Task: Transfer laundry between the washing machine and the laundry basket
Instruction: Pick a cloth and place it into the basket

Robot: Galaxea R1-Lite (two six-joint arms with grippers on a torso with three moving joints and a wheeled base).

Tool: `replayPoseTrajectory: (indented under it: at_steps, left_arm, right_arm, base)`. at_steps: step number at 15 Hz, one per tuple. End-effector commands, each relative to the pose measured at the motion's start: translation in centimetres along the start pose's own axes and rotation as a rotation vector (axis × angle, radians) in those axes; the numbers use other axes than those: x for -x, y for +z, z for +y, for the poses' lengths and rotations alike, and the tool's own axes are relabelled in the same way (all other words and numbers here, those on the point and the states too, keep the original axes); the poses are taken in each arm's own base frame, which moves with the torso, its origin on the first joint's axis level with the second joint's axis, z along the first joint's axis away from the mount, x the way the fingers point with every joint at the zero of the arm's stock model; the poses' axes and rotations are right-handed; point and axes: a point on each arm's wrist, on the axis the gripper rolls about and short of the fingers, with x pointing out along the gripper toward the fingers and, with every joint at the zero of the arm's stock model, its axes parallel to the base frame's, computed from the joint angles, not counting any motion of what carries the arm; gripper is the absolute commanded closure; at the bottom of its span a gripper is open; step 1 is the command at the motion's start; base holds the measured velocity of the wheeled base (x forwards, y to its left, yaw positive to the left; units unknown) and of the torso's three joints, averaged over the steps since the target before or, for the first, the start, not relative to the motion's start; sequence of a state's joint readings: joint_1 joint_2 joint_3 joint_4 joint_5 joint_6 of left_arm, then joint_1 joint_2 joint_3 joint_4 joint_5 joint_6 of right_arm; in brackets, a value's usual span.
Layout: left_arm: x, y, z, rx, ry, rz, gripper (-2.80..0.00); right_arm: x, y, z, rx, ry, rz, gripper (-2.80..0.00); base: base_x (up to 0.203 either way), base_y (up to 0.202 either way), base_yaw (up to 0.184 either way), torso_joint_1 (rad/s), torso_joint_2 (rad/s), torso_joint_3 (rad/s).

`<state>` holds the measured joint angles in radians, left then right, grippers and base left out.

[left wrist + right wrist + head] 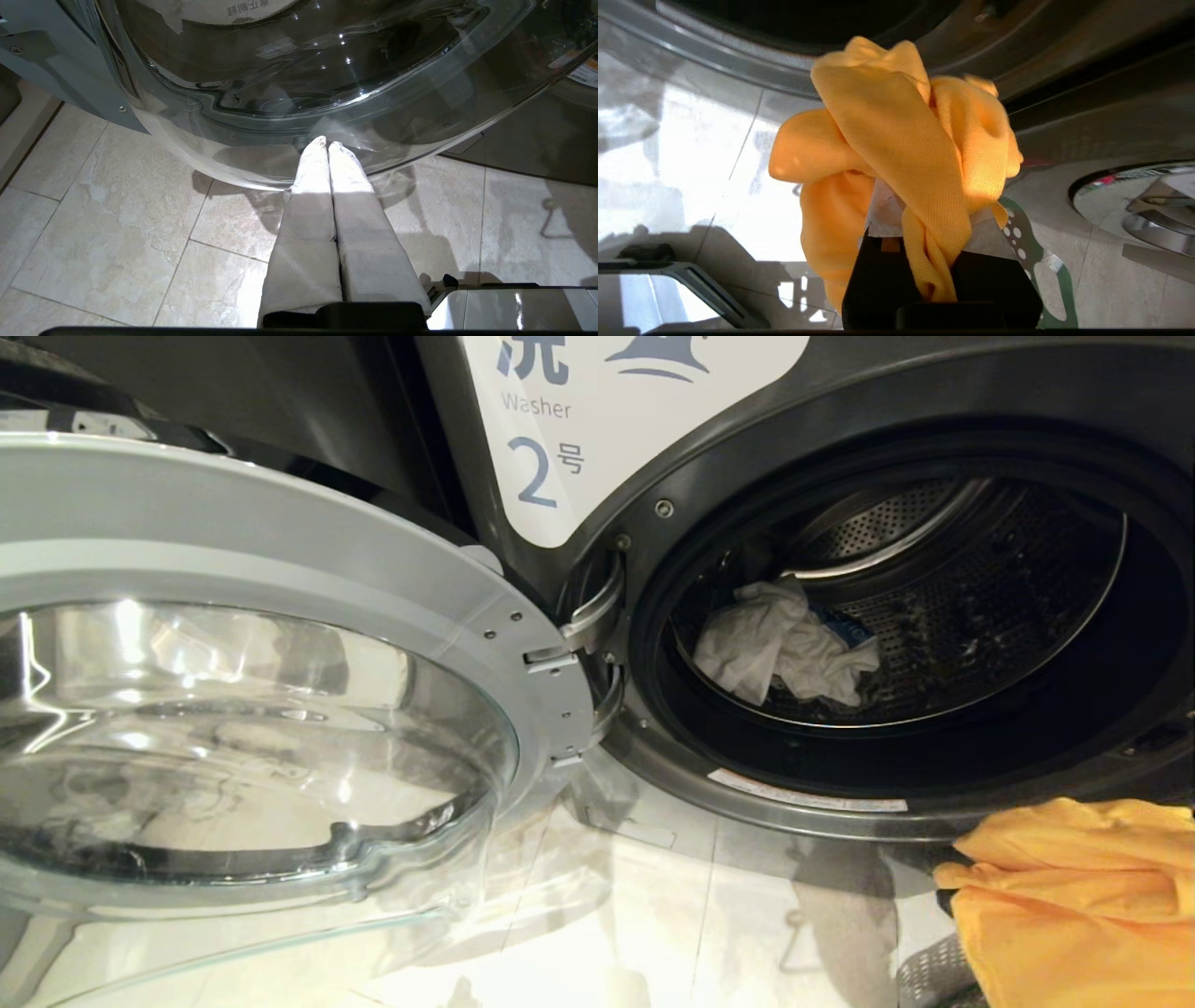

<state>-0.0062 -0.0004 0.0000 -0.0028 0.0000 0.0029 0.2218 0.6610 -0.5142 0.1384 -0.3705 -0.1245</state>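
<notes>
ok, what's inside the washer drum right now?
A crumpled white cloth lies in the perforated steel drum, with a blue item mostly hidden behind it. The drum's near floor is hidden by the door seal.

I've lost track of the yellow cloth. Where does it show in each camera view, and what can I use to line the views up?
Head view: the yellow cloth is at the lower right corner, below the washer opening.
Left wrist view: not in it; only the glass door, floor and left gripper.
Right wrist view: centre, bunched in the right gripper.
Shared landmark: the tiled floor in front of the washer.
</notes>
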Motion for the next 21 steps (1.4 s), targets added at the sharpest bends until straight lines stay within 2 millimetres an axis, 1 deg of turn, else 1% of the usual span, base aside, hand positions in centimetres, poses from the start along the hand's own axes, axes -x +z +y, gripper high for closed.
replayPoseTrajectory:
  at_steps: [1,2,4,6,8,12,15,18,20,21]
  left_arm:
    - [0.0,0.0,0.0,0.000,0.001,0.001,0.00]
    - [0.0,0.0,0.0,0.000,0.000,0.002,0.00]
    - [0.0,0.0,0.0,0.000,0.001,0.002,0.00]
    - [0.0,0.0,0.0,0.000,0.000,0.002,0.00]
    - [0.0,0.0,0.0,0.000,0.000,0.002,0.00]
    - [0.0,0.0,0.0,0.000,0.000,0.002,0.00]
    - [0.0,0.0,0.0,0.000,0.000,0.002,0.00]
    - [0.0,0.0,0.0,0.000,0.000,0.002,0.00]
    - [0.0,0.0,0.0,0.000,0.001,0.002,0.00]
    - [0.0,0.0,0.0,0.000,0.000,0.002,0.00]
  right_arm:
    - [3.5,0.1,-1.4,-0.040,-0.059,-0.042,0.00]
    - [4.1,-0.1,-1.6,-0.059,-0.087,-0.028,0.00]
    - [4.3,-0.3,-1.6,-0.155,-0.097,0.004,0.00]
    - [3.6,0.5,-1.6,-0.162,-0.111,0.034,0.00]
    - [2.7,1.7,-1.7,-0.202,-0.196,0.072,0.00]
    - [1.7,3.1,-2.7,-0.249,-0.394,0.127,0.00]
    - [1.7,2.9,-2.9,-0.258,-0.458,0.144,0.00]
    - [1.3,2.3,-2.8,-0.257,-0.462,0.173,0.00]
    - [0.0,2.0,-2.9,-0.257,-0.456,0.238,0.00]
    - [-1.2,1.9,-3.1,-0.264,-0.452,0.290,0.00]
  base:
    - [0.000,0.000,0.000,0.000,0.00,0.000]
    - [0.000,0.000,0.000,0.000,0.00,0.000]
    - [0.000,0.000,0.000,0.000,0.00,0.000]
    - [0.000,0.000,0.000,0.000,0.00,0.000]
    - [0.000,0.000,0.000,0.000,0.00,0.000]
    - [-0.003,0.005,-0.144,0.002,0.00,0.004]
    - [-0.001,0.010,-0.169,0.004,0.00,0.003]
    - [-0.001,0.009,-0.172,0.003,0.00,0.001]
    - [0.000,0.007,-0.170,0.002,0.00,-0.002]
    - [0.004,0.006,-0.141,0.002,0.00,0.001]
